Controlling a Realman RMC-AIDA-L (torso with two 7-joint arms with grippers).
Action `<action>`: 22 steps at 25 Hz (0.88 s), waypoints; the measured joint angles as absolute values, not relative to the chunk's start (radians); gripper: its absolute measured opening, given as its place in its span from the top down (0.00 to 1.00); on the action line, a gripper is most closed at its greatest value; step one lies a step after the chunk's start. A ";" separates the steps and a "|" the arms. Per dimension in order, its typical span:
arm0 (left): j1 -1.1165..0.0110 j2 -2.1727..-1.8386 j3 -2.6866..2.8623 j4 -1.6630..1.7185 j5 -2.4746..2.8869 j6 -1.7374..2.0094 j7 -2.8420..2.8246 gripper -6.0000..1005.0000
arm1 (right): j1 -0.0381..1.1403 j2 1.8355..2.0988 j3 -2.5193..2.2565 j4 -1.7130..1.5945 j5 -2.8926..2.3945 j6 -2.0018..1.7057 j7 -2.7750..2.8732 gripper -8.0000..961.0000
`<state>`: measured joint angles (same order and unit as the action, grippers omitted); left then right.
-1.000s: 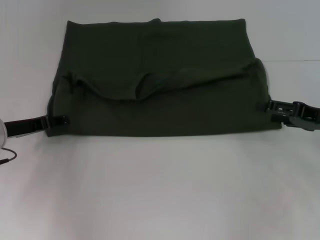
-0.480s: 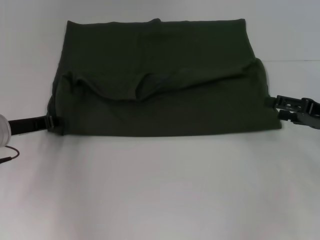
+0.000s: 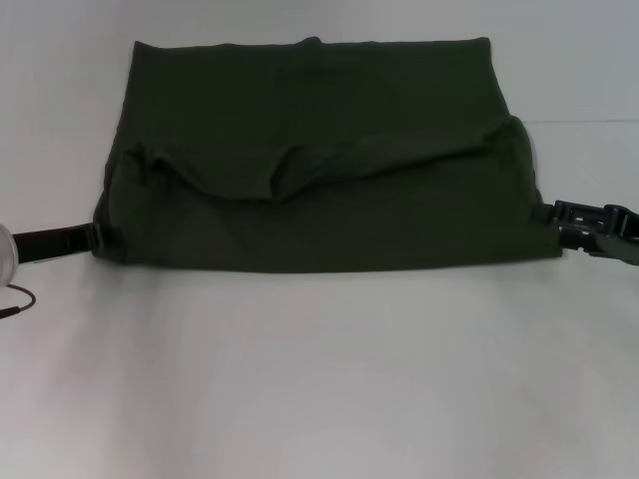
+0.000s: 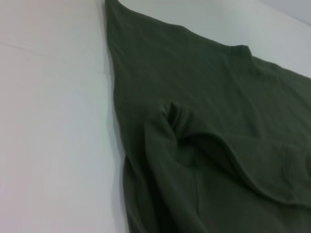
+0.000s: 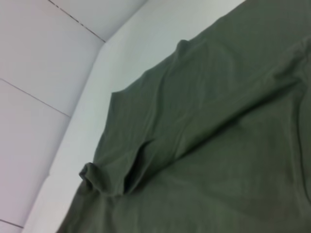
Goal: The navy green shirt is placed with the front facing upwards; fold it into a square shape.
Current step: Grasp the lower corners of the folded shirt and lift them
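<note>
Navy green shirt (image 3: 319, 160) folded on table (image 3: 319, 379); L hand (image 3: 100, 239), R hand (image 3: 559, 218) at side edges, grip unclear.

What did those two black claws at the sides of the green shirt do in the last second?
The left end effector closed at the edge of the navy green shirt and now sits at its near left corner. The right end effector rose and pulled back slightly, then came down again beside the shirt's right edge, apart from the cloth. The shirt itself lies as it did, its near part folded over on the white table.
</note>
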<state>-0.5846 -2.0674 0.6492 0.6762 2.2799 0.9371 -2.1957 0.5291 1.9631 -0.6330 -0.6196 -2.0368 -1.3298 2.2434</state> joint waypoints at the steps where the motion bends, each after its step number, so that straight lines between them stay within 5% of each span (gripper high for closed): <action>1: -0.584 -2.065 0.645 0.679 2.278 0.946 -2.203 0.95 | 0.532 1.959 -0.633 -0.620 -2.048 -1.330 2.243 0.04; 11: -0.598 -2.041 0.631 0.736 2.272 1.047 -2.371 0.96 | 0.641 1.905 -0.634 -0.635 -2.239 -1.237 2.336 0.04; 22: -0.620 -2.033 0.627 0.749 2.256 1.069 -2.432 0.96 | 0.751 1.955 -0.693 -0.600 -2.440 -1.069 2.398 0.04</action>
<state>-0.6204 -2.0327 0.6275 0.7493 2.2562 1.0686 -2.4317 0.7506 1.9555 -0.6926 -0.5999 -2.4397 -1.0686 2.3976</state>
